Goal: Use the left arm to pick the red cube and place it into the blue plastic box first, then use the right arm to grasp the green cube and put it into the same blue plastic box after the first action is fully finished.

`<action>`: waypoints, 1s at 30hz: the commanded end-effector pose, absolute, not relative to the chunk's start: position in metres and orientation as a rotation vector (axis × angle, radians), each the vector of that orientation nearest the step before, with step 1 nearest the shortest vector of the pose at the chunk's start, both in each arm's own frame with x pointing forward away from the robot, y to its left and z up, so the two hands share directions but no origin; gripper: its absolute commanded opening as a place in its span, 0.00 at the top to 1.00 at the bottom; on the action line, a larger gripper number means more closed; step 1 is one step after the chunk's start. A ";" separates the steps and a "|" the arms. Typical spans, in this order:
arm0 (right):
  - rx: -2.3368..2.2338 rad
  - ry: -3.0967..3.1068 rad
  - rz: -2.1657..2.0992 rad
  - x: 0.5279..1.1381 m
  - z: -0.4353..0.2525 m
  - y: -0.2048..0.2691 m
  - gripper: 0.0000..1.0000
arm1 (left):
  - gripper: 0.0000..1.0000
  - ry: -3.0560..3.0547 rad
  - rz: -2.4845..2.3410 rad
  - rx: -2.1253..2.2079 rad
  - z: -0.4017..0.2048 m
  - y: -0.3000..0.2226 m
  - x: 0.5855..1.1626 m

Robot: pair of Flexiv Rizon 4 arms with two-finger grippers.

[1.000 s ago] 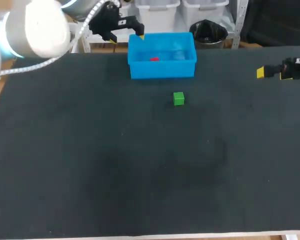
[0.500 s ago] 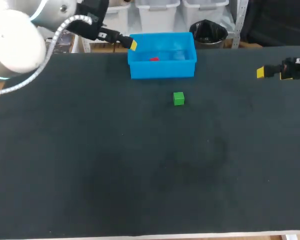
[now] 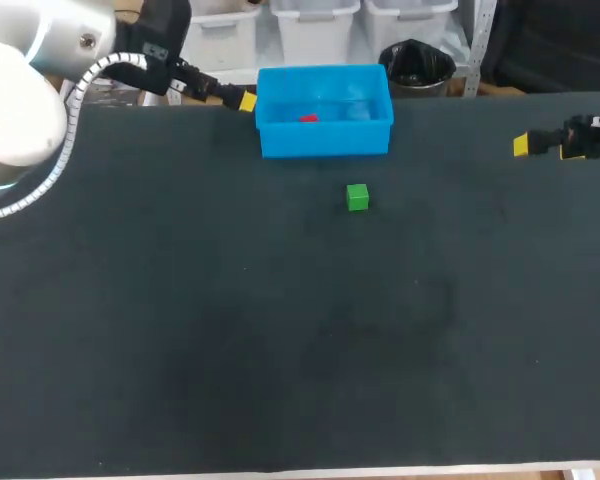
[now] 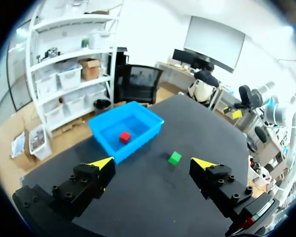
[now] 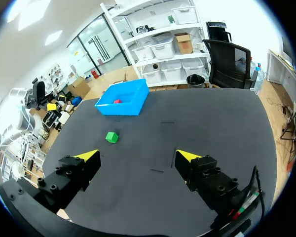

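Left arm (image 3: 20, 100): enters from the table's 10 o'clock corner, white, with a cable looped along it.
Left tool (image 3: 243, 100) (image 4: 153, 163): hovers over the far edge of the table, at 9 o'clock of the blue plastic box and just beside its wall. The fingers stand wide apart with nothing between them.
Blue plastic box (image 3: 325, 140) (image 4: 138, 145): sits upright on the table at 12 o'clock, near the far edge, open side up.
Red cube (image 3: 308, 118) (image 4: 124, 137): lies inside the blue plastic box on its floor, apart from both tools.
Green cube (image 3: 357, 197) (image 4: 174, 158): rests on the bare table at about 5 o'clock of the blue plastic box, near it but not touching.
Right tool (image 3: 521, 145) (image 5: 136, 155): hangs over the table at 3 o'clock of the blue plastic box, well apart from it and from the green cube. The fingers are spread and hold nothing.
Table (image 3: 280, 350): a dark, matte, flat surface. Only the blue plastic box and the green cube stand on it.
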State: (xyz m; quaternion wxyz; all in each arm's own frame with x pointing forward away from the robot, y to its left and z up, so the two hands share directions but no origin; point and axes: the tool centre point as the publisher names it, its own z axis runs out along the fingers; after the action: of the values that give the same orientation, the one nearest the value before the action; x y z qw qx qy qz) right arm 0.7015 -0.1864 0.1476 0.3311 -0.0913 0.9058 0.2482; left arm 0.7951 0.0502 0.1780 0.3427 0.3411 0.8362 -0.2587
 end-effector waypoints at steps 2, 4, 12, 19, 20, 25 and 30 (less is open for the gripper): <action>-0.234 2.371 0.641 0.700 0.149 -0.186 0.00 | 0.00 2.167 -0.677 0.888 0.177 0.051 0.795; -0.234 2.371 0.641 0.700 0.149 -0.186 0.00 | 0.00 2.167 -0.677 0.888 0.177 0.051 0.795; -0.234 2.371 0.641 0.700 0.149 -0.186 0.00 | 0.00 2.083 -0.674 1.010 0.188 0.049 0.786; -0.234 2.371 0.641 0.700 0.149 -0.186 0.00 | 0.00 2.009 -0.674 1.127 0.195 0.056 0.767; -0.234 2.371 0.641 0.700 0.149 -0.186 0.00 | 0.00 1.985 -0.682 1.145 0.198 0.056 0.763; -0.234 2.371 0.641 0.700 0.149 -0.186 0.00 | 0.00 1.873 -0.705 1.239 0.204 0.058 0.748; -0.234 2.371 0.641 0.700 0.149 -0.186 0.00 | 0.00 1.765 -0.734 1.298 0.209 0.062 0.736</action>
State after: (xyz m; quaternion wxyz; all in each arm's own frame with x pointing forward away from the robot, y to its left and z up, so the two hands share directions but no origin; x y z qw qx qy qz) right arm 0.7015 -0.1865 0.1476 0.3312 -0.0913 0.9058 0.2482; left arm 0.7459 0.0519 0.2090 0.3793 0.5165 0.7167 -0.2752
